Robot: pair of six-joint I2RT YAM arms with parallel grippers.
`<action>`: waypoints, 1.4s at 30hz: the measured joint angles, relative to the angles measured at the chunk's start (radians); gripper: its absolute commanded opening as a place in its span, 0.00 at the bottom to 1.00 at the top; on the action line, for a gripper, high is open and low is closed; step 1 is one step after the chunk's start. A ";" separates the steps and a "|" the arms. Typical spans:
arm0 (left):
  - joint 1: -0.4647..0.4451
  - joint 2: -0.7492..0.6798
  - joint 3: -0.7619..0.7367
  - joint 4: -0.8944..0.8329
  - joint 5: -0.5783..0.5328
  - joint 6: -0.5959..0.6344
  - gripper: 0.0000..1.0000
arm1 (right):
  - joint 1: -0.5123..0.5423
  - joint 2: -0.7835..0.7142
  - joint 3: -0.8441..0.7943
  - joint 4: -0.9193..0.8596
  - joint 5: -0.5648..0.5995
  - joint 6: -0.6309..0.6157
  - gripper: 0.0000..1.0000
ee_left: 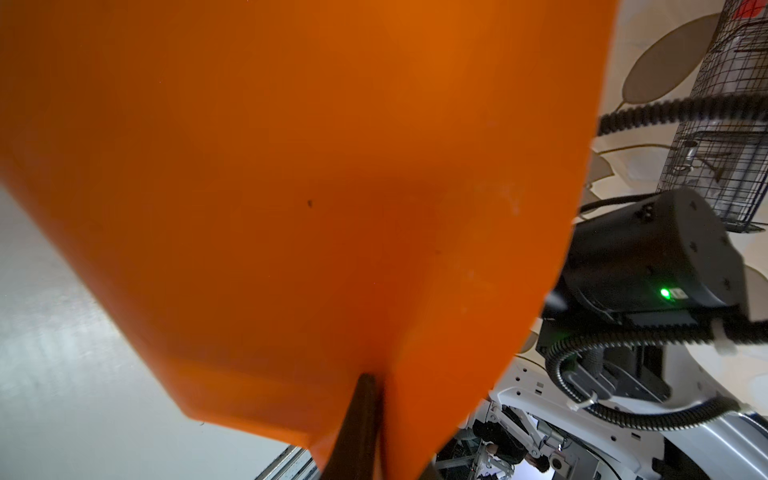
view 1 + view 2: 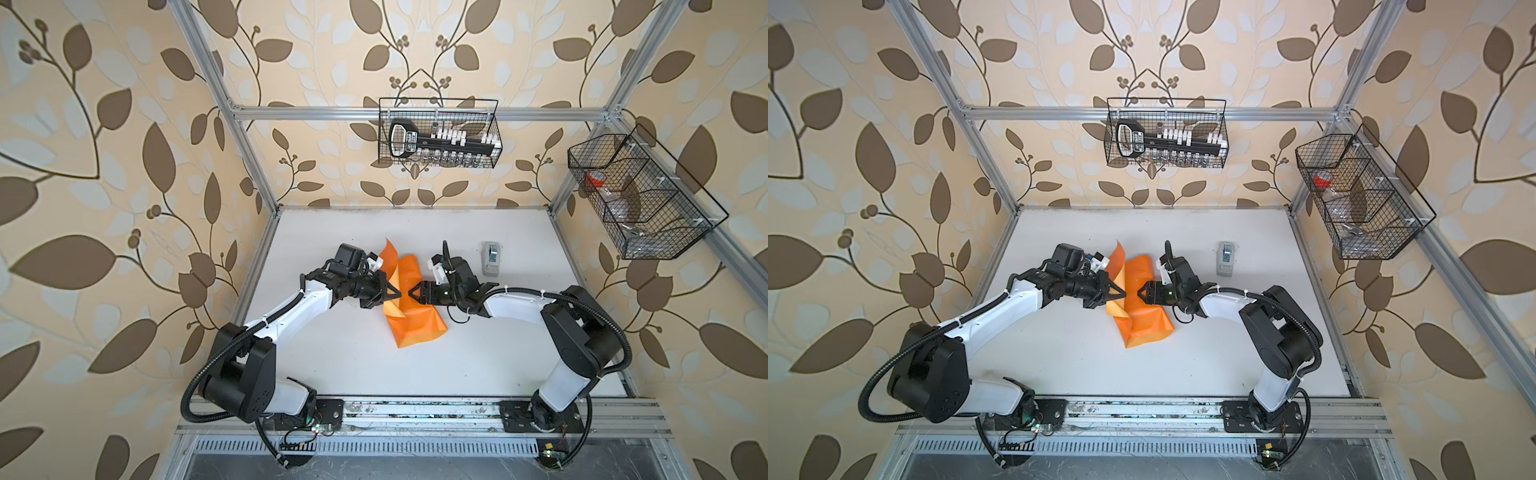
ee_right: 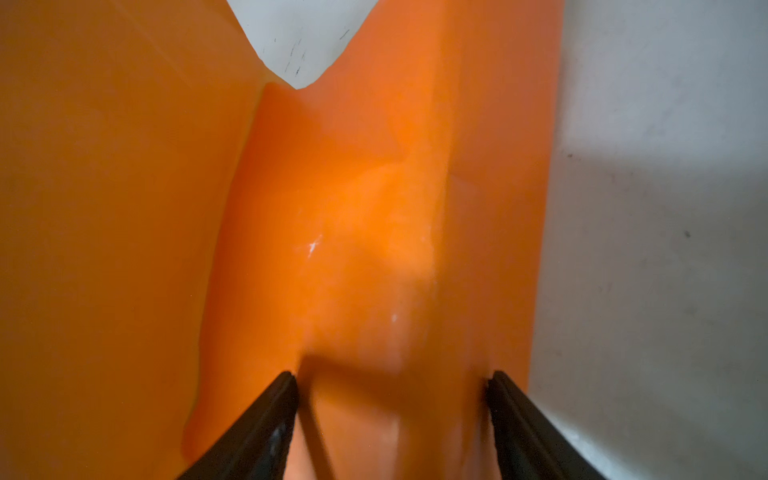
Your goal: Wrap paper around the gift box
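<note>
**A:** Hazards, nearest first?

**B:** The near end of the paper (image 2: 419, 328) lies loose on the table (image 2: 353, 365) with nothing pinning it. If the flap gets hauled hard, my guess is the whole sheet slides rather than folds.

**A:** At the claws?

**B:** The left claw (image 2: 398, 294) is pinched shut on a raised flap. Its wrist view is nearly all orange, with one dark finger (image 1: 359, 415) biting the sheet. It's thin, glossy stuff and a small bite, so it could tear or slip free. The right claw (image 2: 412, 292) has its jaws spread wide. Its wrist view shows the tips against the paper on either side of a boxy bulge. Can't tell whether it clamps or only straddles. If that bulge shifts under a sideways pull, I'd expect a crooked wrap.

**A:** Further back?

**B:** The flap's far corner stands up and curls free, so it may flop back the wrong way. The tape dispenser (image 2: 491, 257) sits beyond the right claw, apart from the sheet.

**A:** And the gift box?

**B:** Not visible in any view. I judge it's under the paper, between the right claw's jaws and just beside the left claw's tips. In both top views the two claws nearly meet over the middle of the sheet.
</note>
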 measured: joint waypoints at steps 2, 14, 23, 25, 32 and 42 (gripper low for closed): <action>-0.021 0.045 0.024 -0.002 -0.011 0.003 0.08 | 0.005 0.000 0.000 0.002 0.006 0.003 0.72; -0.059 0.203 0.086 0.034 -0.017 -0.001 0.07 | 0.023 0.002 0.000 0.016 0.025 0.014 0.71; -0.056 0.237 0.087 0.061 -0.015 -0.005 0.09 | 0.023 0.003 0.000 0.017 0.022 0.024 0.71; -0.055 0.241 0.089 0.062 -0.013 -0.006 0.09 | 0.023 0.003 -0.001 0.017 0.021 0.025 0.71; -0.043 0.259 0.094 0.065 0.013 -0.010 0.09 | 0.019 0.003 -0.001 0.014 0.017 0.026 0.73; -0.043 0.302 0.093 0.133 0.045 -0.024 0.07 | -0.016 -0.020 0.000 -0.047 -0.002 0.027 0.76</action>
